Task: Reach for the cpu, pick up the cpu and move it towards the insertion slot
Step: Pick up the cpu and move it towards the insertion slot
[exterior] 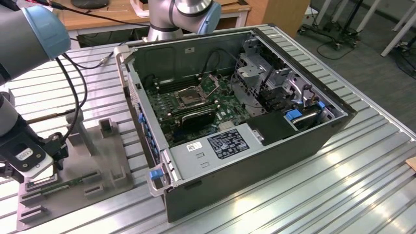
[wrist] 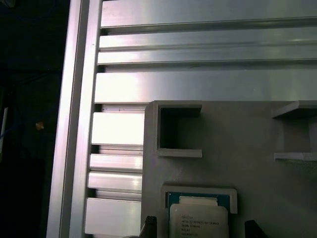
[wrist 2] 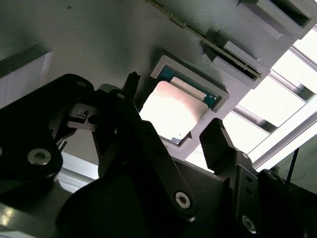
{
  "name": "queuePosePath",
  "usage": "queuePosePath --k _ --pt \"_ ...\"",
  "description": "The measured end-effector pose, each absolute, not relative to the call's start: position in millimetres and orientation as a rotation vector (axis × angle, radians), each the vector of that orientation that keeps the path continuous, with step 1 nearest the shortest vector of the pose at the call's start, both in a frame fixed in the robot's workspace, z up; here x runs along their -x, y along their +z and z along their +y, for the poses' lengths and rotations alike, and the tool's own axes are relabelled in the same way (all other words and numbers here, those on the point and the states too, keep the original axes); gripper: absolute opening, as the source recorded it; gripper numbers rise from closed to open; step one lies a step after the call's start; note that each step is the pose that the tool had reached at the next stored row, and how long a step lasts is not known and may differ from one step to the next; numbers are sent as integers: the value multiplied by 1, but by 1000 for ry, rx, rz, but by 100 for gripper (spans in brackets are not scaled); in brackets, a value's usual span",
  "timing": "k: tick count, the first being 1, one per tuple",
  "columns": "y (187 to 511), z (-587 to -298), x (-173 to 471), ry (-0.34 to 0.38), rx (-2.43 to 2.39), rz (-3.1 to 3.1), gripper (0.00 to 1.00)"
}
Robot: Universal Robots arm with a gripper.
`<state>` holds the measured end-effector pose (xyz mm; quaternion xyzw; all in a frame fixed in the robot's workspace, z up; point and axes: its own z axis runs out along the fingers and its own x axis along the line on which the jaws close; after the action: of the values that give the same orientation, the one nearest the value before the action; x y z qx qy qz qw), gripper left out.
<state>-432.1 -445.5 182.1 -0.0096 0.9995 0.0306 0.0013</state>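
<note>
gripper [wrist 2: 173, 104]: jaws wide, nothing clamped. In the second wrist view one dark fingertip [wrist 2: 130, 82] sits on each side of the cpu [wrist 2: 168, 113], and a gap shows between the chip and the far finger. Can't tell whether the near finger touches the chip edge.

cpu lies flat, pale metal top up, seated in a raised grey holder pocket [wrist: 200, 190] with green board showing at one edge of the lid. In the first wrist view both finger ends flank the chip.

The pocket is part of a grey fixture plate [wrist: 247, 163]. Another square pocket [wrist: 178, 129] sits just beside the cpu pocket. A green memory stick [exterior: 64, 184] lies in its own holder on the same plate, near the gripper.

The plate rests on a ribbed aluminium table [exterior: 325, 195]. In the exterior view the arm [exterior: 16, 124] hangs low over the plate at the exterior view's left.

insertion slot [exterior: 193, 99]: square socket on the green board inside the open computer case [exterior: 273, 165], well apart from the gripper, toward the exterior view's right. cpu not lifted; it is in the fixture.
</note>
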Motion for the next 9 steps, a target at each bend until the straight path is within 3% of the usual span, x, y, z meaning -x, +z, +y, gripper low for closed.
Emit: queuePosePath --k 6,7,9 --pt "182 -446 432 96 30 3137 75" --pt "182 -446 432 96 30 3137 68" --pt "182 -446 432 96 30 3137 68"
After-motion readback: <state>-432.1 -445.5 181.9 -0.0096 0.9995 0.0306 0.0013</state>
